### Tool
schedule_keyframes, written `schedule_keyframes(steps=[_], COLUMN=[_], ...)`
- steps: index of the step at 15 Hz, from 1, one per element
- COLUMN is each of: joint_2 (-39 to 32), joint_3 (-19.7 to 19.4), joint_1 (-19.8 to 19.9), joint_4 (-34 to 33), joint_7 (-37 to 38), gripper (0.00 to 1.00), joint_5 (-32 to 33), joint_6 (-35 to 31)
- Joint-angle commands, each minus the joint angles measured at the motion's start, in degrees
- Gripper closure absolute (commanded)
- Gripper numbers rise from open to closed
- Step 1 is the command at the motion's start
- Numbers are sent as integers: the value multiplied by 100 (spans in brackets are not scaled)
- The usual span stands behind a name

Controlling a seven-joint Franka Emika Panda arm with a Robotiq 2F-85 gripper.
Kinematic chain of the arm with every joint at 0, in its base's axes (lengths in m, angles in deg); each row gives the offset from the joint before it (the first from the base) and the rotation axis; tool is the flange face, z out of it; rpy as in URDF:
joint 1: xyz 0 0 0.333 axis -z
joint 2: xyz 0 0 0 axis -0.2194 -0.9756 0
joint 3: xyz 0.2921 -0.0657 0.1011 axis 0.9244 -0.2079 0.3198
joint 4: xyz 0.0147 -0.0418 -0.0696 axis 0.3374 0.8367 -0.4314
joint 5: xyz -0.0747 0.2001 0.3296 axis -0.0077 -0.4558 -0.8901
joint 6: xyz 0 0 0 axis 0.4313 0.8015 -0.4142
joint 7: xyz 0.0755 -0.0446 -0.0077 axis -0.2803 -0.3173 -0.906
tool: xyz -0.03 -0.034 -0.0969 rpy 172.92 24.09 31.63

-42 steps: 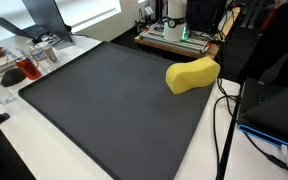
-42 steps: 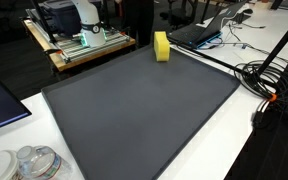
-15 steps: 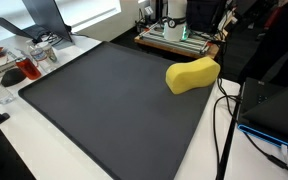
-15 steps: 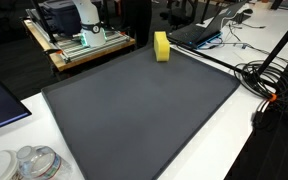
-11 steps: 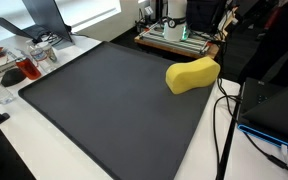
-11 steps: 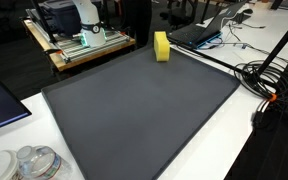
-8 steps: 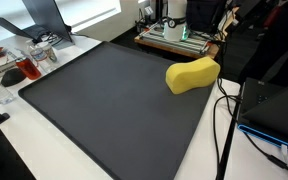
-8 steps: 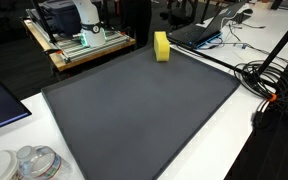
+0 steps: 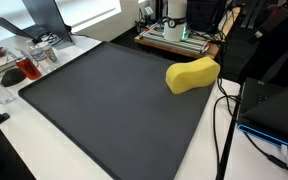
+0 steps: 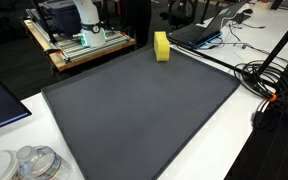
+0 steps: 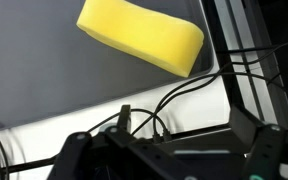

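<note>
Off the mat's [image 10: 134, 110] near left corner we list clear plastic containers [image 10: 32, 162]. At the mat's far corner lies one yellow sponge [image 10: 161, 45], untouched. Right of the mat are bundled black cables [image 10: 256, 75]. In the wrist view we find the gripper [image 11: 171, 155] spread wide and empty, beyond the mat's edge, apart from the sponge.

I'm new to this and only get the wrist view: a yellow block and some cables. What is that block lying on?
Observer: The yellow sponge lies near one edge of a large dark mat that covers much of a white table.
Operator: What is next to it?
Observer: A dark laptop sits just off the mat, beside the sponge.
Operator: And at the other end?
Observer: Clear plastic containers stand on the table past the mat's opposite corner.
</note>
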Motion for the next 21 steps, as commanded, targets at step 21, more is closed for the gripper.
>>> schedule_keyframes(steps=[21], joint_2=[-1340], joint_3=[-1190], joint_1=[184], joint_4=[-2586], joint_7=[455], gripper=[0], joint_5=[-1673], joint_6=[574])
